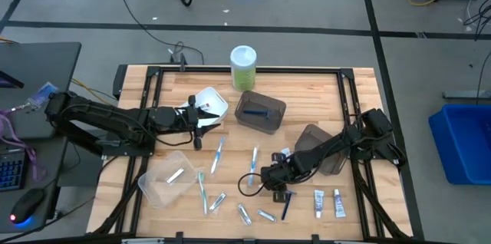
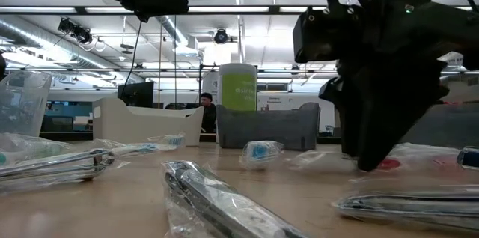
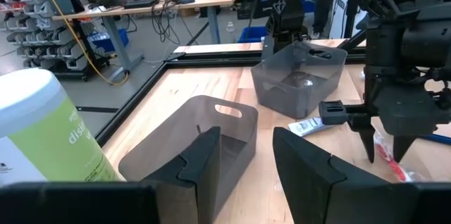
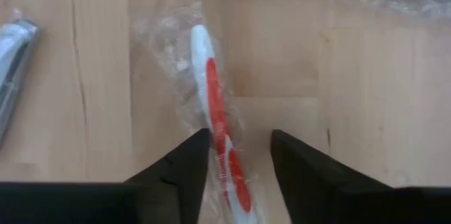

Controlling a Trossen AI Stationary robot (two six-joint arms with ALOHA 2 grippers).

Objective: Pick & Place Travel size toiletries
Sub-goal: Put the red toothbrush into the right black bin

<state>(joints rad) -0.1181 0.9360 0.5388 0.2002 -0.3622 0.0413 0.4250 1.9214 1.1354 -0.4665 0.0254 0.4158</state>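
The right gripper [image 4: 236, 160] stands low on the bench [image 1: 307, 90] toward five o'clock, jaws narrowly parted astride a wrapped red-and-white toothbrush [image 4: 215, 122]; the left gripper [image 3: 246, 160] hovers near ten o'clock, jaws apart, empty.

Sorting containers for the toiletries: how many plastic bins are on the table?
4. White bin under the left hand; dark bin beside the green canister; second dark bin beneath the right arm; clear bin front left.

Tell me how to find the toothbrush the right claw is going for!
Start at the wooden table and find the right claw. Right under it lies a toothbrush in clear wrap. It is red and white, while the others nearby are blue.
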